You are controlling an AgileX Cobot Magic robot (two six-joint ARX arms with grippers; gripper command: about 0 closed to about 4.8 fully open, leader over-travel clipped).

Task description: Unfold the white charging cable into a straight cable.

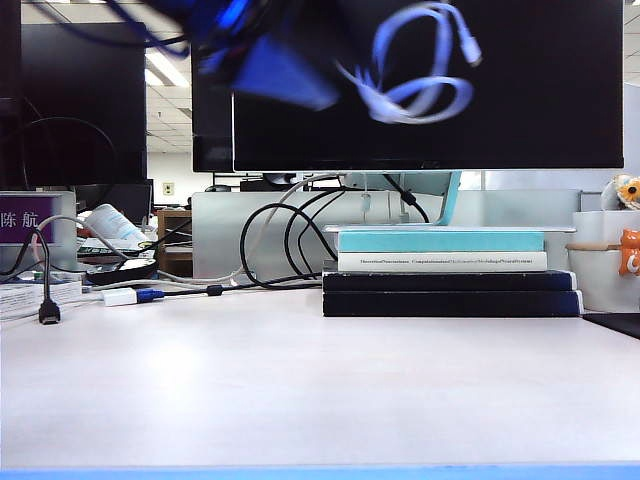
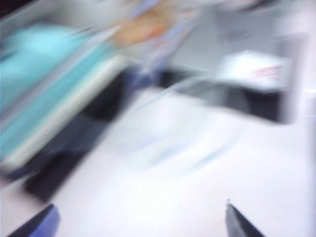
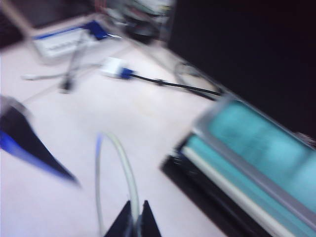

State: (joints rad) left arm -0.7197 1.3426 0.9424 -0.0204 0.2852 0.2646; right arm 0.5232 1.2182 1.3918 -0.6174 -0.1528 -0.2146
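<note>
You see the right gripper (image 3: 137, 219) pinched shut on the white charging cable (image 1: 420, 70), whose loops hang (blurred) high above the table (image 1: 300, 390) before the monitor (image 1: 430, 90), while the left gripper (image 2: 140, 222) has its fingers spread wide, empty.

white charging cable (image 1: 420, 75) dangling in blurry loops up high in front of the dark monitor (image 1: 430, 100), blurred claw (image 1: 255, 55) hovering beside it, books (image 1: 450, 272) sitting stacked on the desk (image 1: 300, 390), black cables (image 1: 285, 240) curling behind
</note>
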